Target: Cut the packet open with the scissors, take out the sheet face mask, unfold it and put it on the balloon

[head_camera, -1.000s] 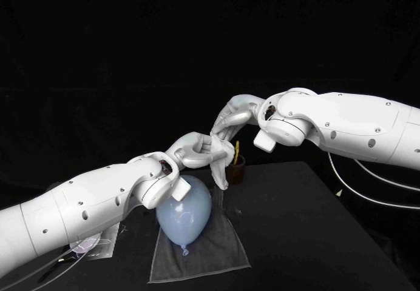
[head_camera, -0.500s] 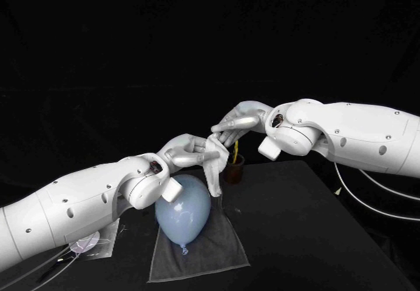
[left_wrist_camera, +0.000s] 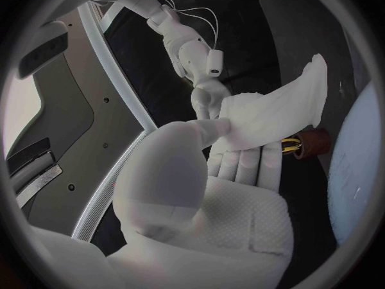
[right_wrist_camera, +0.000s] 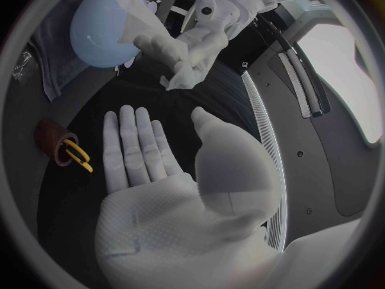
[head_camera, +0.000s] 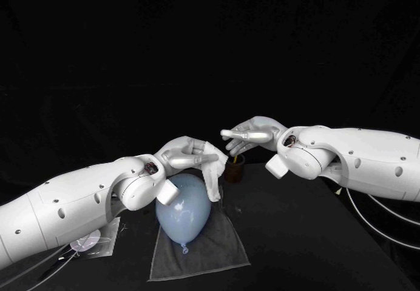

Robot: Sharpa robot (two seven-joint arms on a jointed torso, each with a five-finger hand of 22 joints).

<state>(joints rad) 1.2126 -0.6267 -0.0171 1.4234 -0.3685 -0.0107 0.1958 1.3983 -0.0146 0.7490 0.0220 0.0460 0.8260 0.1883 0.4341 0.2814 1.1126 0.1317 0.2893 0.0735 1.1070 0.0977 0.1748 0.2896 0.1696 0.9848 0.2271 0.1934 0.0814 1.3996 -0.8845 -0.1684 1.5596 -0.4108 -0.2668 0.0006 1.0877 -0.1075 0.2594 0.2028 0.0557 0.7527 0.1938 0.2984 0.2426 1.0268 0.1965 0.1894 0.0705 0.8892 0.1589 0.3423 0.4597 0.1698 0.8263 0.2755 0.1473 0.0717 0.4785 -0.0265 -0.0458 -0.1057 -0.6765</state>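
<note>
Withdrawn from sheet face mask (head_camera: 213,179): right hand (head_camera: 250,134), fingers wide, empty; left hand (head_camera: 187,154) alone pinches it, part-folded, hanging by balloon (head_camera: 182,210); unfolding judged unfinished.

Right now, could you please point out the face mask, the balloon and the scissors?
face mask (left_wrist_camera: 273,112): left wrist view, middle of the sheet.
balloon (head_camera: 182,209): head view, its rounded body.
scissors (right_wrist_camera: 74,151): right wrist view, yellow handles.

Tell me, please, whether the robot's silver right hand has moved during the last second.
Yes: the silver right hand has come down, nearer the small brown cup standing below it.
</note>
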